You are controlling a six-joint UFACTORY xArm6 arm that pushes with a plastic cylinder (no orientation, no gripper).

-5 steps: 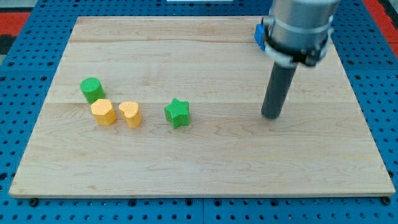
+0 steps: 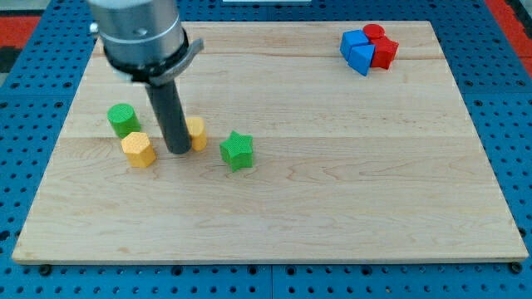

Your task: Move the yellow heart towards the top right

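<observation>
Lab test bench: wooden board (image 2: 332, 208) on blue perforated mounting plate (image 2: 33, 75), small coloured blocks.

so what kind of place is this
Probably a robotics lab bench: a wooden board sits on a blue perforated base, with small coloured blocks like the green star, and my tip beside the yellow heart.
</observation>
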